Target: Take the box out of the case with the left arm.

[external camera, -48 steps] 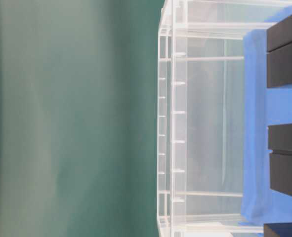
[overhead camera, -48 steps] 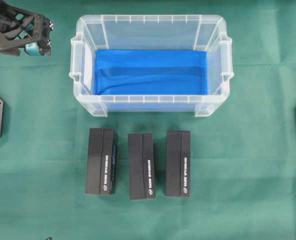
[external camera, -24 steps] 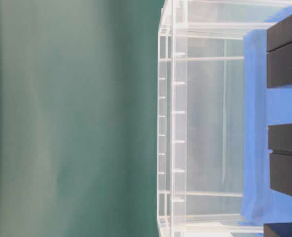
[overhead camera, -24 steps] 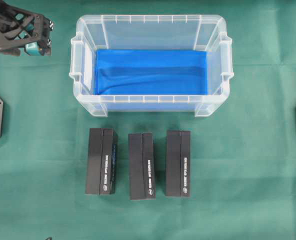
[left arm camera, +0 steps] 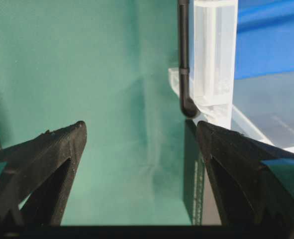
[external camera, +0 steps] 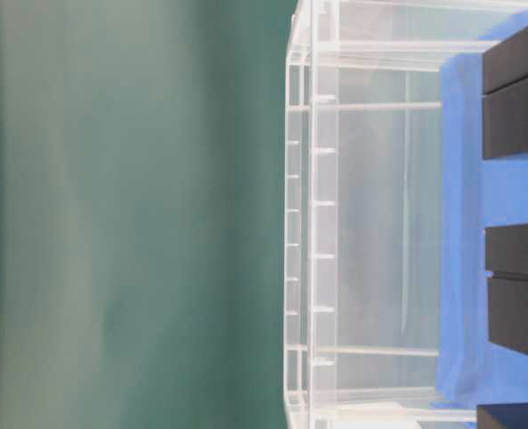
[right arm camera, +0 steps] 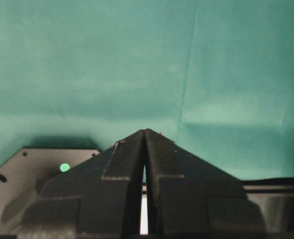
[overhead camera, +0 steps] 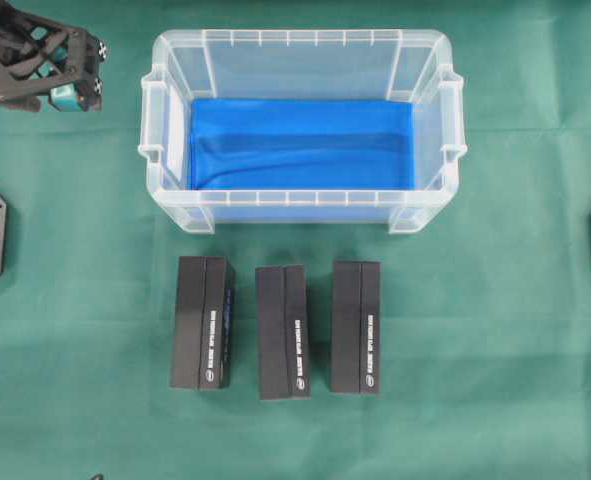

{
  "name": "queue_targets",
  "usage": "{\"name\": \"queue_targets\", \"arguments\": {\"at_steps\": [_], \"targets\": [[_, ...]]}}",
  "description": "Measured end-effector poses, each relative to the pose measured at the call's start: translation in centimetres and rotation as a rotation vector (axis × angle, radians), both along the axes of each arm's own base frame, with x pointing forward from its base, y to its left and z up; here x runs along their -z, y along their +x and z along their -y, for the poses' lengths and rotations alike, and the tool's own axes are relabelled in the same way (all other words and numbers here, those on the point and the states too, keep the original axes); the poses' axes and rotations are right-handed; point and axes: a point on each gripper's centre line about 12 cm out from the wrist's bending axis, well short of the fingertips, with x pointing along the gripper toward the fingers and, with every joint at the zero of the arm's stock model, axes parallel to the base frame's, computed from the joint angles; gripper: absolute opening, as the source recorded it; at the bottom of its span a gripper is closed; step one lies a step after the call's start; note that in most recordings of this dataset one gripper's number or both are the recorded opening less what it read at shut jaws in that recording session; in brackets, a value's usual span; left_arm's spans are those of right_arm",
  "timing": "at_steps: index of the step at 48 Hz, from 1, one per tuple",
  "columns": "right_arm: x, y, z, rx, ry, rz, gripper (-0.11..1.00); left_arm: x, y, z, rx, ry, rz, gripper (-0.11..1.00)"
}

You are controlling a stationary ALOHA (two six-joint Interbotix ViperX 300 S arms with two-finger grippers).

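The clear, translucent plastic case (overhead camera: 301, 128) with the bright blue bottom lining lies to the right of the left arm's black lattice-frame gripper (overhead camera: 67, 80), which hangs off the case's left end above the green cloth (overhead camera: 495, 330) with its jaws spread wide and nothing between them; the right gripper (right arm camera: 145, 144), seen only from its own wrist, is pressed closed and empty. The case's long axis runs left to right and no box shows on the lining. Three black rectangular boxes (overhead camera: 283, 326) lie on the cloth in front of the case, long axes pointing front to back, nearer the left arm.
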Motion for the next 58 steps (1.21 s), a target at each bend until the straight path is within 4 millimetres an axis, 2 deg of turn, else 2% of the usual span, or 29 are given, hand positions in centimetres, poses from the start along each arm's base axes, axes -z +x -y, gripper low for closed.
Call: {"name": "queue_targets", "arguments": {"at_steps": [58], "targets": [[0.00,0.00,0.00,-0.001,-0.001,0.000,0.00,0.08,-0.38,0.27,-0.003,-0.017,-0.031,0.86]]}}
